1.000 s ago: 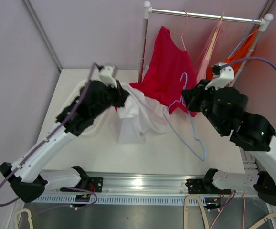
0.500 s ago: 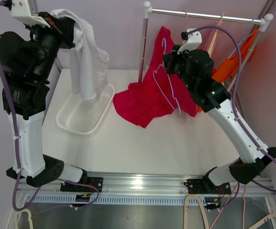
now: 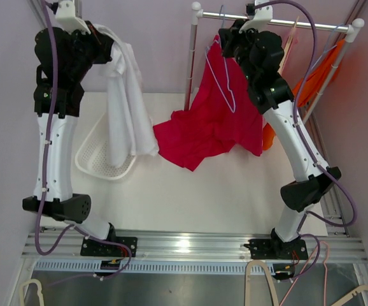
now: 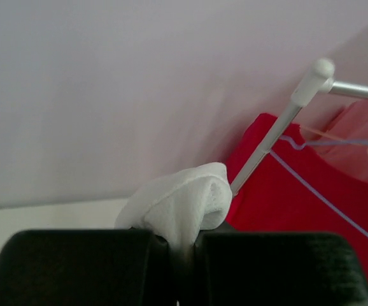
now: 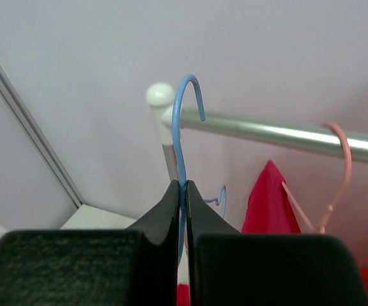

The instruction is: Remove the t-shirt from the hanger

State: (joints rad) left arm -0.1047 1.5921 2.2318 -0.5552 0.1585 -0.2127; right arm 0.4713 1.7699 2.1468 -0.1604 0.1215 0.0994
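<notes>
Hanging limp from left claw (image 4: 183, 245), white t-shirt (image 3: 127, 108), creased; blue hanger (image 5: 177, 153) bare

I see open bench (image 3: 222, 197) in front of the rack (image 3: 318, 25). Under it the red shirt (image 3: 209, 127) sprawls; left of it the basket (image 3: 92, 159) and the hanging white shirt (image 3: 123, 95) block passage.

No readable text, label, brand, number or sign shows in any view.

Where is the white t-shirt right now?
Top view, upper left: the t-shirt hangs from the shut left gripper, its lower end by the basket, left of the red shirt.
</notes>
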